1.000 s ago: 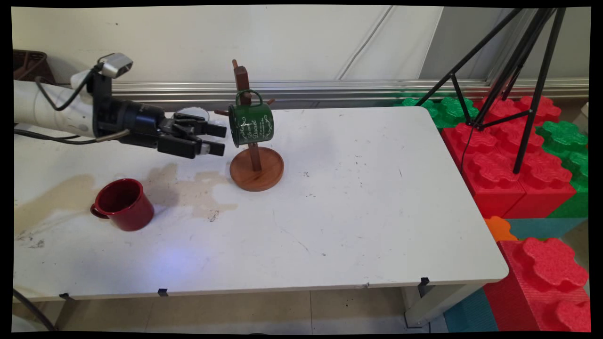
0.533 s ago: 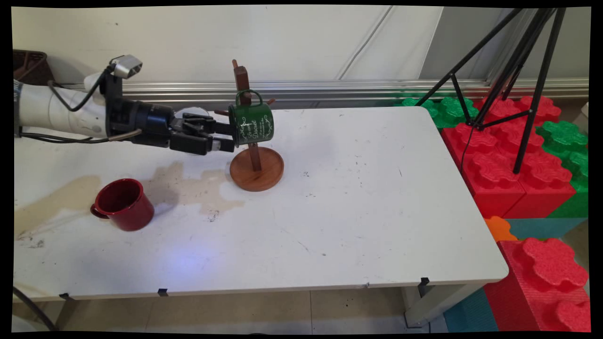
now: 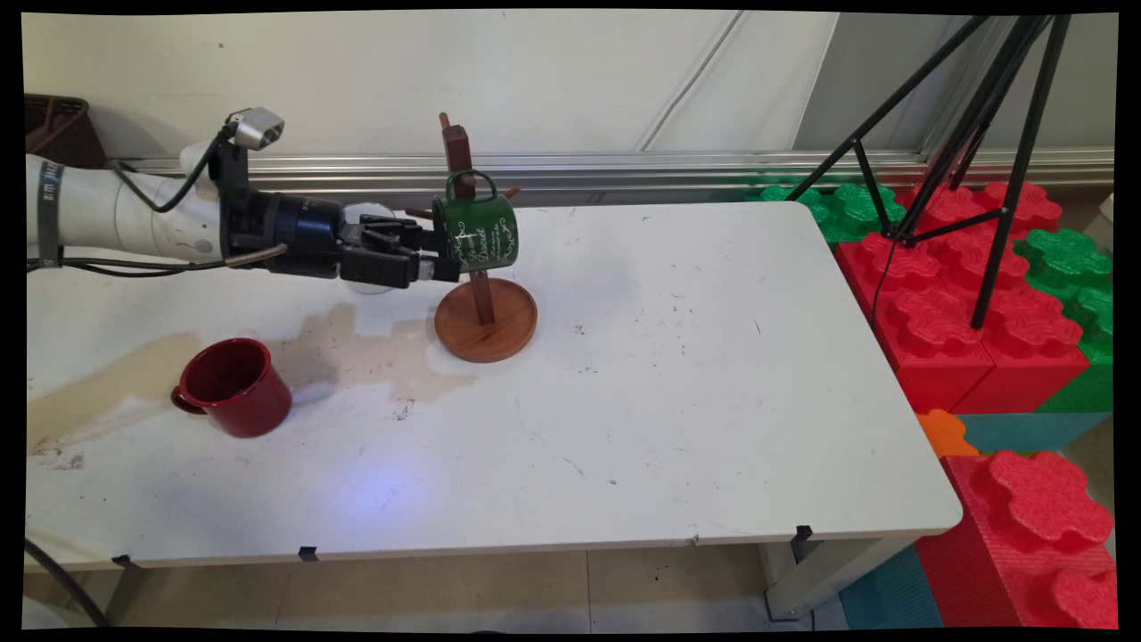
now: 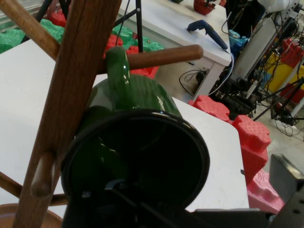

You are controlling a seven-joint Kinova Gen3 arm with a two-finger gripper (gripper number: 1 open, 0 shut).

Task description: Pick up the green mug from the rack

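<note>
We're looking at the gripper (image 3: pixel 435 252) reaching in level above the counter (image 3: pixel 677 374), with its tips right at the open mouth of the green mug (image 3: pixel 480 234). In the main view the two fingers look spread apart, one a bit above the other, and they aren't closed on anything. We honestly can't tell whether a tip is touching the rim or just shy of it.

In the hand view, the mug's dark mouth (image 4: pixel 137 161) fills most of the picture straight ahead of the gripper. The mug hangs by its handle on a peg (image 4: pixel 161 56) of the wooden mug stand (image 3: pixel 486 316), tilted so the opening faces the gripper. The stand's upright post (image 4: pixel 80 71) sits just behind the mug, and its round base is on the counter, below and slightly ahead of the fingertips.

Below the gripper there's a brownish stain (image 3: pixel 374 352) spread across the counter. Nearer the main camera than the arm, a red mug (image 3: pixel 233 386) stands upright, well apart from the stand.

Way beyond the mug, off the counter's far end, we can see a black tripod (image 3: pixel 972 116) over a pile of red and green foam blocks (image 3: pixel 945 321).
</note>
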